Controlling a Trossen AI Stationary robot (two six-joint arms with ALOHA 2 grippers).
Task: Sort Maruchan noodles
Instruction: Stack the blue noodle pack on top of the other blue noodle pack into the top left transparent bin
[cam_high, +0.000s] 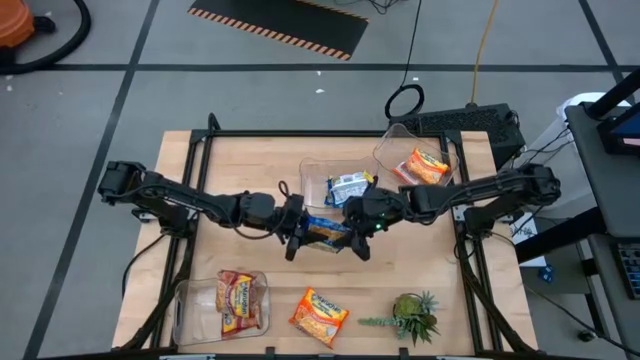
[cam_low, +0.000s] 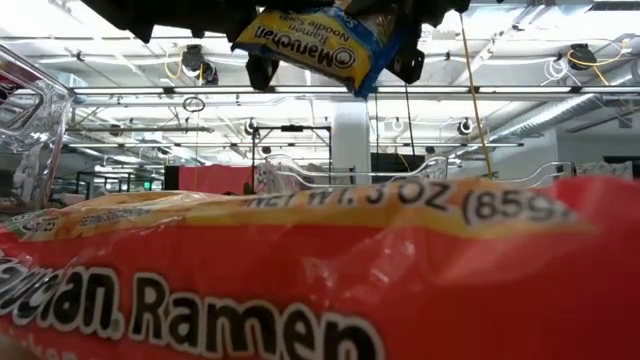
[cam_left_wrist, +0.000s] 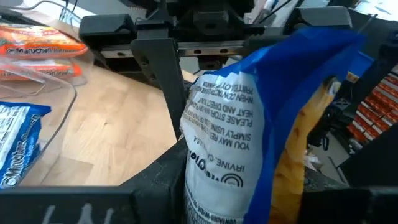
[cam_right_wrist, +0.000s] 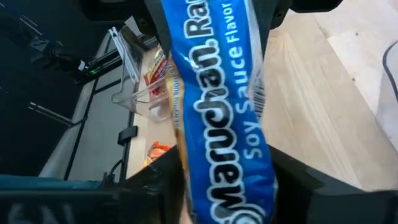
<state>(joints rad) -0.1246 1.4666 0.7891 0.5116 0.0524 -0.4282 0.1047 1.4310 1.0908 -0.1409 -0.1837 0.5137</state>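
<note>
I saw both arms meet over the middle of the table (cam_high: 250, 160), each with its fingers clamped on the same blue packet (cam_high: 325, 231), which hung in the air between them. The left gripper (cam_high: 297, 236) held one end, the right gripper (cam_high: 356, 231) the other. Behind them, a clear bin (cam_high: 312, 178) held another blue packet (cam_high: 350, 186). An orange packet (cam_high: 319, 315) lay loose near the front edge.

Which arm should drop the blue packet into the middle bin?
Right, probably. Both pincers, left and right, grip the blue packet; the right arm already stretches alongside the middle bin.
</note>
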